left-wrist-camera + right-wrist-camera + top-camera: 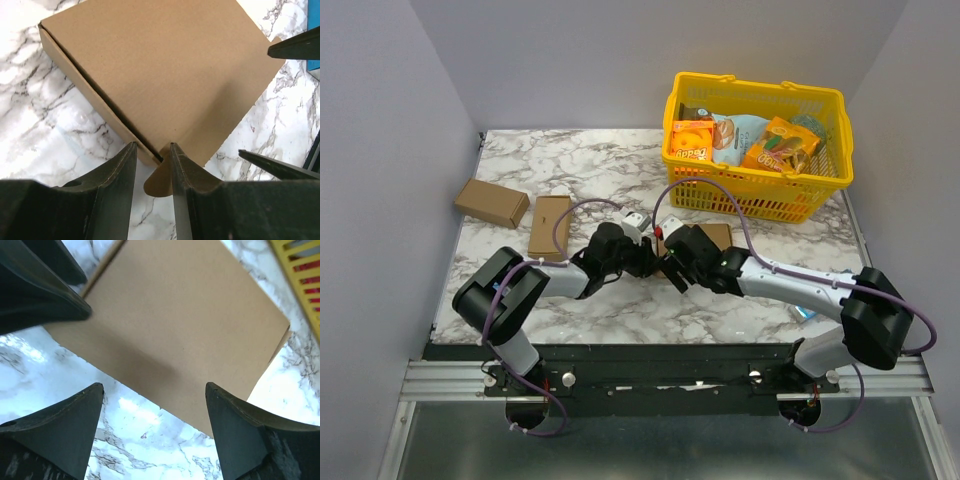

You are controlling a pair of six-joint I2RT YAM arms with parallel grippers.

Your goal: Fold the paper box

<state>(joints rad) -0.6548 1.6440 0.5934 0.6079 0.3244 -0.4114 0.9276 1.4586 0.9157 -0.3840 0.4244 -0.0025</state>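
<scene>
The paper box [160, 70] is plain brown cardboard lying flat with its lid down on the marble table. In the top view only its far right part [720, 236] shows behind the two wrists. A rounded tab [160, 182] sticks out at its near corner. My left gripper [152, 145] is narrowly open around that tab, which rests against the right finger [187, 180]. It also shows in the top view [645, 256]. My right gripper [154, 386] is wide open and empty over the box's [185, 325] near edge, next to the left one [672, 264].
Two smaller brown boxes [492, 203] [550, 226] lie at the left of the table. A yellow plastic basket [757, 185] with snack packs stands at the back right. A blue item [802, 312] lies by the right arm.
</scene>
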